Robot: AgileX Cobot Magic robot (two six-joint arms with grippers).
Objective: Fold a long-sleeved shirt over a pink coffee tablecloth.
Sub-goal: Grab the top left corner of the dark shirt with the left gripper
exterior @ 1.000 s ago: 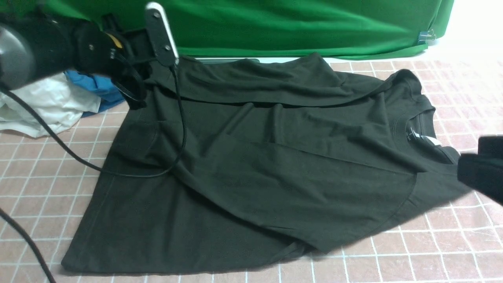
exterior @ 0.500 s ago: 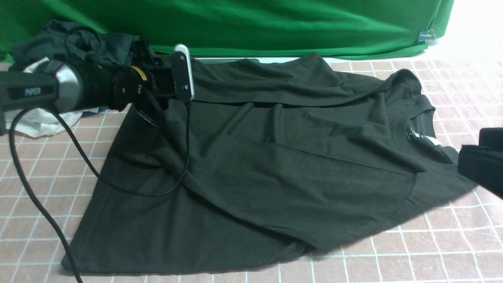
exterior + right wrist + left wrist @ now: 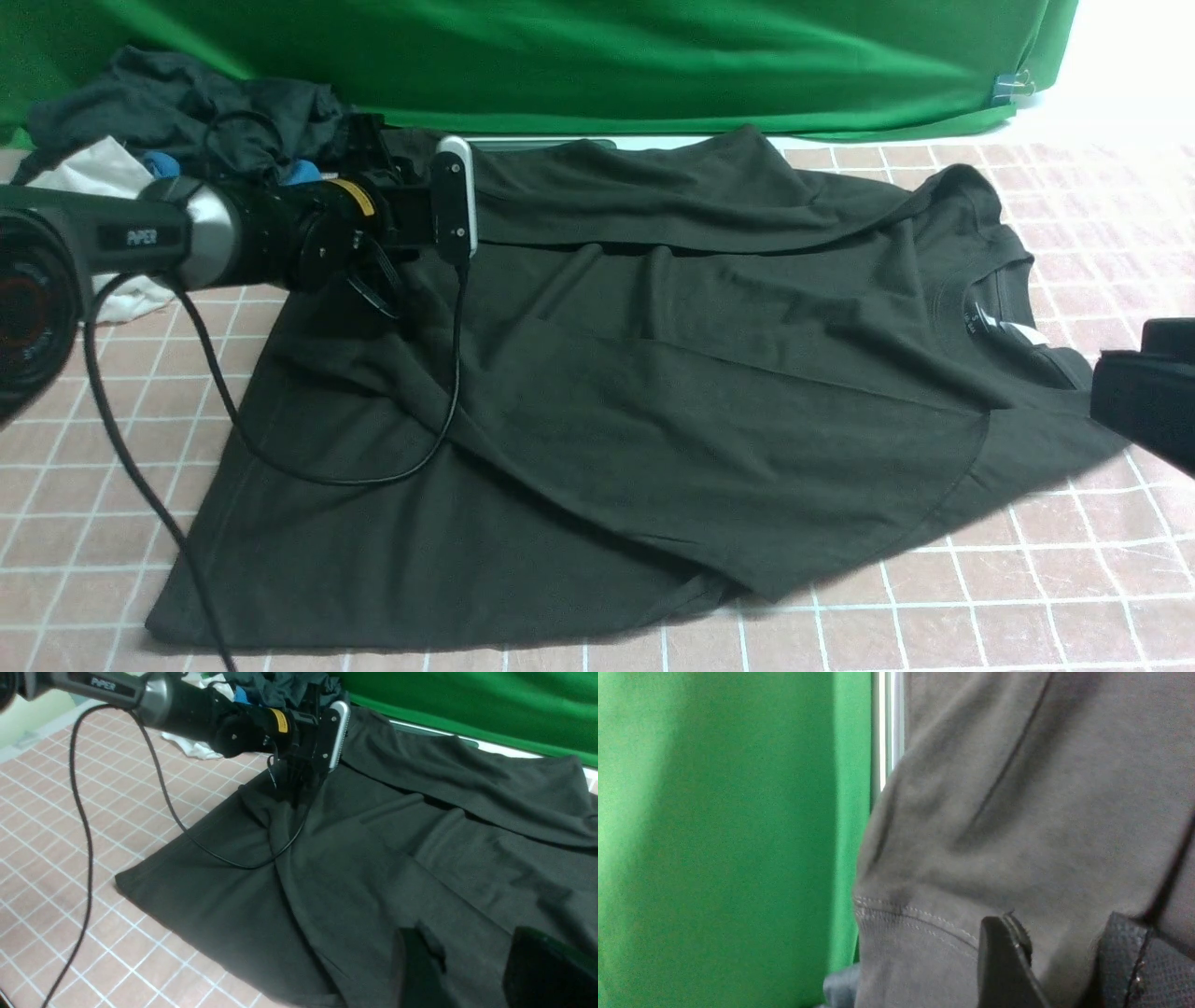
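A green fabric backdrop (image 3: pixel 653 65) fills the far side. It hangs in broad, soft folds that catch light on their ridges and darken in the hollows. A small metal clip (image 3: pixel 1014 90) pinches its lower right corner. Beyond that edge the wall (image 3: pixel 1134 56) is washed out to near white — the brightest part of the scene. Along the foot of the backdrop runs a pale strip (image 3: pixel 672 142), with a short grey bar (image 3: pixel 541 144) lying in it. The right wrist view also catches a pale yellowish surface (image 3: pixel 32 716) — too blurred to name. The light is even and the shadows are faint.
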